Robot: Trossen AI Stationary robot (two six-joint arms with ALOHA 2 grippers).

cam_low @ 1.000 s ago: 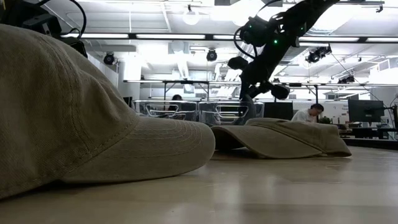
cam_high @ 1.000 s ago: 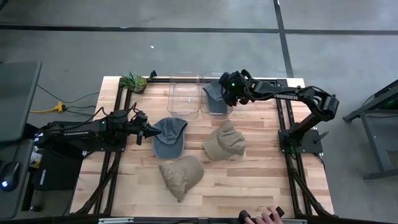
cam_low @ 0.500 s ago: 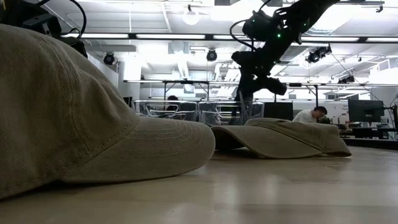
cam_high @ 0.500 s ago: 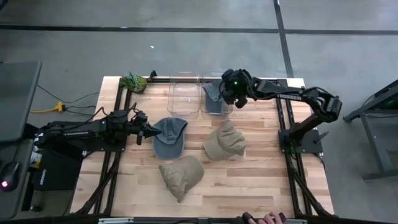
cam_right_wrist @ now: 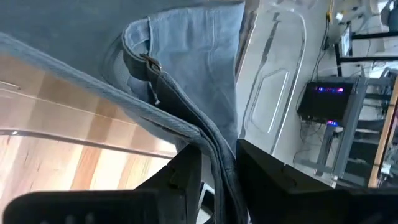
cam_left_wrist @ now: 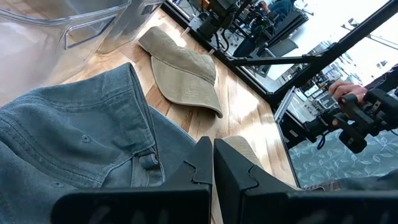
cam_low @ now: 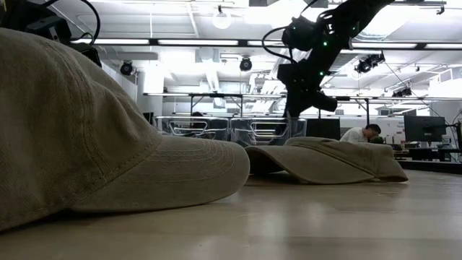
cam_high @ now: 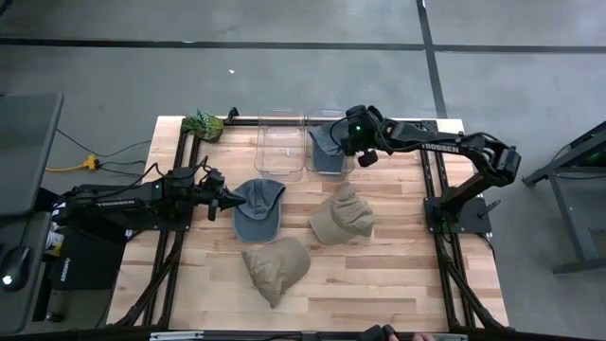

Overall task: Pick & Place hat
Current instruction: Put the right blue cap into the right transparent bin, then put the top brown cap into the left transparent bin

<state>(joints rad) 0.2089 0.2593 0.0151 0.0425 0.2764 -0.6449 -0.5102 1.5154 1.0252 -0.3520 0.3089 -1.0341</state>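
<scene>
the right gripper (cam_high: 348, 142) is hanging over the right-hand clear bin (cam_high: 329, 144) at the far edge of the table (cam_high: 379, 275), pinching the fabric of a blue hat (cam_right_wrist: 186, 68) that is draping into it. the left gripper (cam_left_wrist: 212, 163) is held clenched just above the edge of a second blue hat (cam_high: 258, 208), near two tan hats (cam_high: 343, 216).

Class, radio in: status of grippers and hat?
Right gripper shut on blue hat over clear bin. Left gripper shut, beside second blue hat. Nothing obstructing.
</scene>
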